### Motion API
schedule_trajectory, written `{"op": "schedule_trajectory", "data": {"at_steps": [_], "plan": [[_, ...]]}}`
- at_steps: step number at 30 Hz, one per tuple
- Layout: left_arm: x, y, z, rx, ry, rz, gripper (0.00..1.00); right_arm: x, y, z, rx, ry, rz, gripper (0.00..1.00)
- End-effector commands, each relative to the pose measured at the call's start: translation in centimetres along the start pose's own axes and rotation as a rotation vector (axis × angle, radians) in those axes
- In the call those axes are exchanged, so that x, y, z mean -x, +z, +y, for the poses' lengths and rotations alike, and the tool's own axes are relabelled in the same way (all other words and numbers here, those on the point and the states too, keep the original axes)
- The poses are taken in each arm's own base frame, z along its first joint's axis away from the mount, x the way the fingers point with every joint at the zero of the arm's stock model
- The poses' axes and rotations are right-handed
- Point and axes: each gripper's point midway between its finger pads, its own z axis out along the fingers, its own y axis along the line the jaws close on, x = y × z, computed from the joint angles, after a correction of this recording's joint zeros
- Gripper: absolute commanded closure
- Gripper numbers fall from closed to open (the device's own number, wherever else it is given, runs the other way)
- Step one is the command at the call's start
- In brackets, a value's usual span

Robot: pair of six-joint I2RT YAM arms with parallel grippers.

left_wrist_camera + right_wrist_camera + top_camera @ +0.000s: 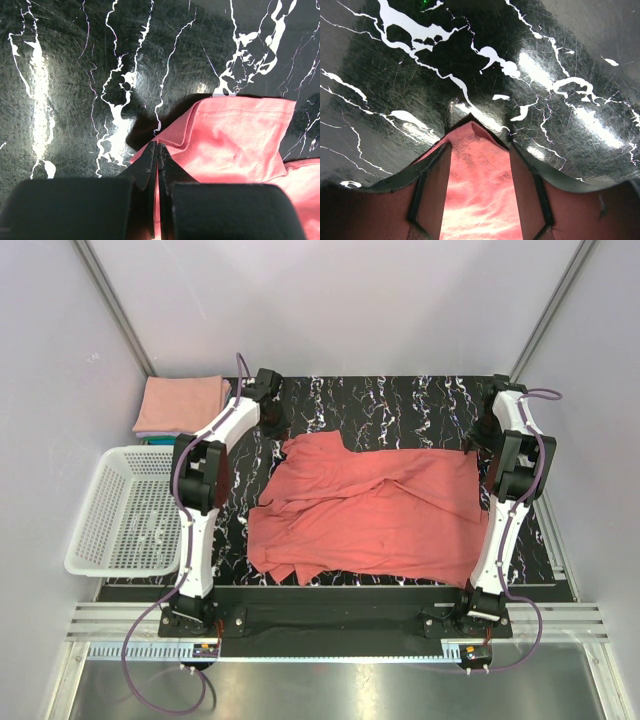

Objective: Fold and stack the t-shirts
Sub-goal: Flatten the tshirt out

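Note:
A coral-red t-shirt (370, 505) lies spread and wrinkled on the black marbled table (400, 405). My left gripper (274, 426) is at the shirt's far left corner. In the left wrist view its jaws (157, 147) are pressed together on the shirt's edge (230, 135). My right gripper (481, 440) is at the shirt's far right corner. In the right wrist view it (479, 167) is open, with a corner of the shirt (477, 165) lying between its fingers. A folded salmon-pink t-shirt (182, 403) lies on a teal one (155, 440) at the far left.
A white plastic mesh basket (125, 510) stands on the table's left end, just in front of the folded stack. Grey walls and metal posts close in the back and both sides. The arm bases sit on a black rail at the near edge.

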Motion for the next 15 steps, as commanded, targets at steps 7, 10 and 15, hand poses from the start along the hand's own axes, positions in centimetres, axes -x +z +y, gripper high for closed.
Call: {"op": "schedule_trajectory", "data": {"at_steps": [7,10,15], "plan": [[1.5,-2.3,-1.8,-0.075,0.0,-0.036,1.0,2.3,-1.8,0.3,0.033,0.047,-0.104,0.42],[1.4,-2.2,-1.9,-0.081,-0.004,-0.03,1.0,2.6,-2.0,0.7,0.056,0.052,-0.115,0.41],[1.5,-2.2,-2.0,-0.082,-0.002,-0.029,1.0,2.7,-1.9,0.7,0.05,0.048,-0.112,0.41]]}}
